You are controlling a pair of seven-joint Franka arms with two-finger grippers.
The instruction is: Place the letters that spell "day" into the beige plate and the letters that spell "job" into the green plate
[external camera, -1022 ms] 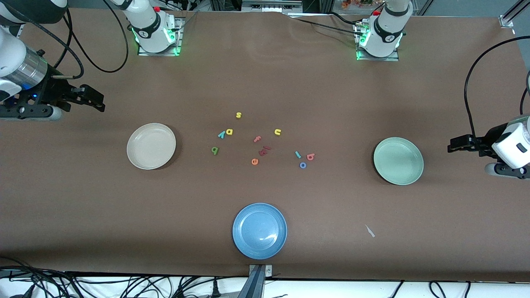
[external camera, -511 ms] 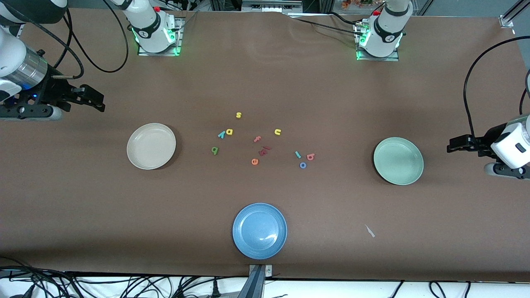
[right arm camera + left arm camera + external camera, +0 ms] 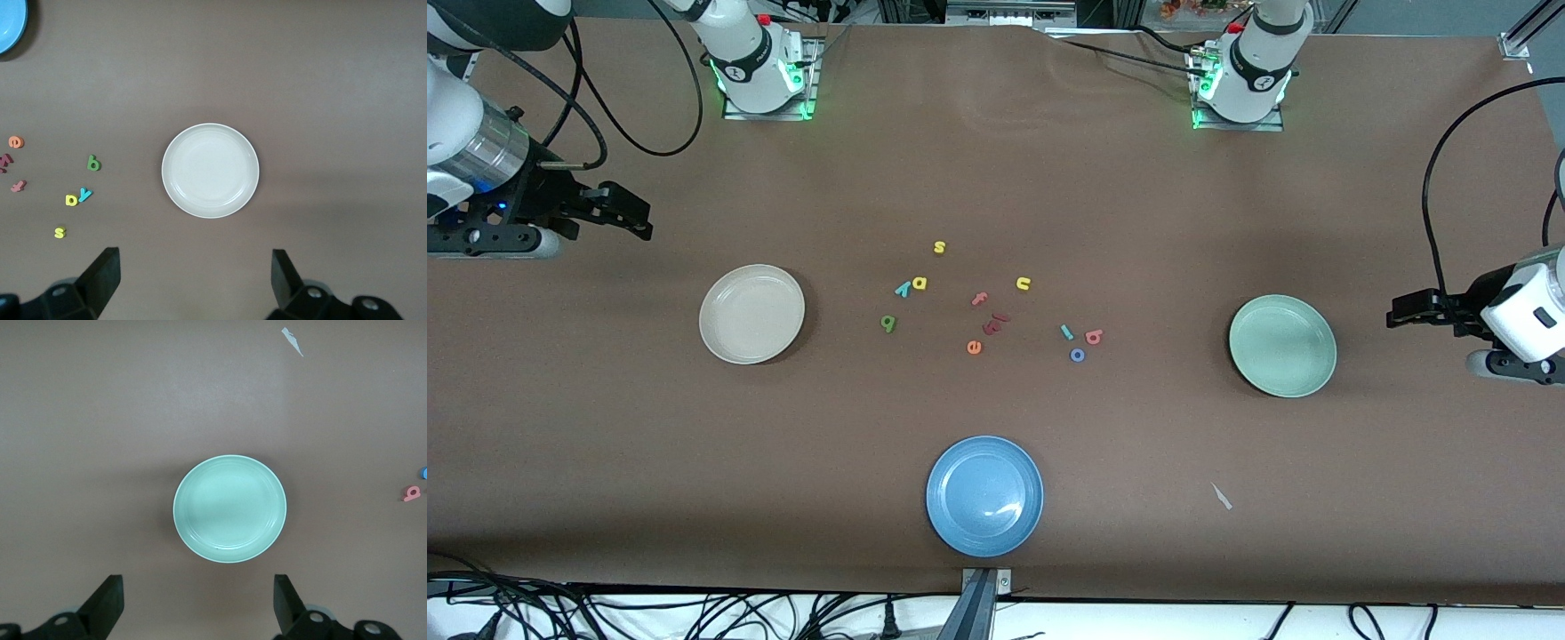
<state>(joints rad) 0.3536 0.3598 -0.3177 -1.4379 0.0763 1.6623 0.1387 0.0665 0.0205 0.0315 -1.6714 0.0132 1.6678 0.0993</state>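
Three plates sit on the table: one beige plate (image 3: 751, 314), one green plate (image 3: 1282, 346), one blue plate (image 3: 984, 495). Twelve small foam letters (image 3: 991, 307) lie between them. One pale scrap (image 3: 1221, 496) lies apart.

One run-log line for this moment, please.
stage: not started | left gripper: open, beside green plate | right gripper: open, beside beige plate | letters: all on table, plates empty
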